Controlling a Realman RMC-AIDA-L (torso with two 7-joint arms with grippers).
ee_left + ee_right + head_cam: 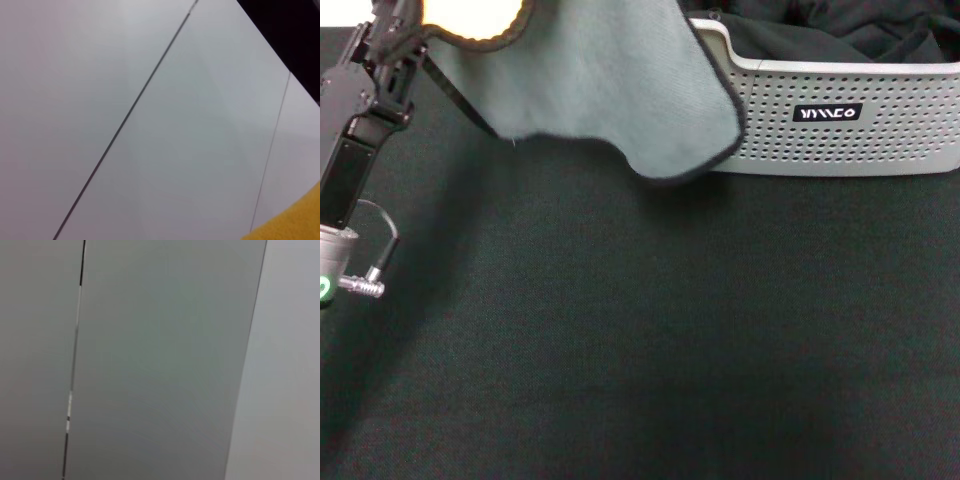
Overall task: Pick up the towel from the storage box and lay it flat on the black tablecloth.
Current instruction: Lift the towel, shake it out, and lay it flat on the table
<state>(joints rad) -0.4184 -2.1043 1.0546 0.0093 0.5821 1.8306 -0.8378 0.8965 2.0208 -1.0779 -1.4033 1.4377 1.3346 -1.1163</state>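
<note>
The towel (610, 90) hangs in the air at the top of the head view. Its grey face is toward me, and a strip of yellow-orange face and the black border show at the top left. Its lower edge droops in front of the left end of the storage box (880, 150), just above the black tablecloth (650, 340). My left gripper (400, 30) is at the top left, part open at the towel's left corner. A yellow bit of the towel shows in the left wrist view (295, 225). The right gripper is out of view.
A dark black clothing bundle (840, 30) lies inside the storage box at the back right. The tablecloth spreads over the whole front and middle of the head view. Both wrist views show pale wall panels.
</note>
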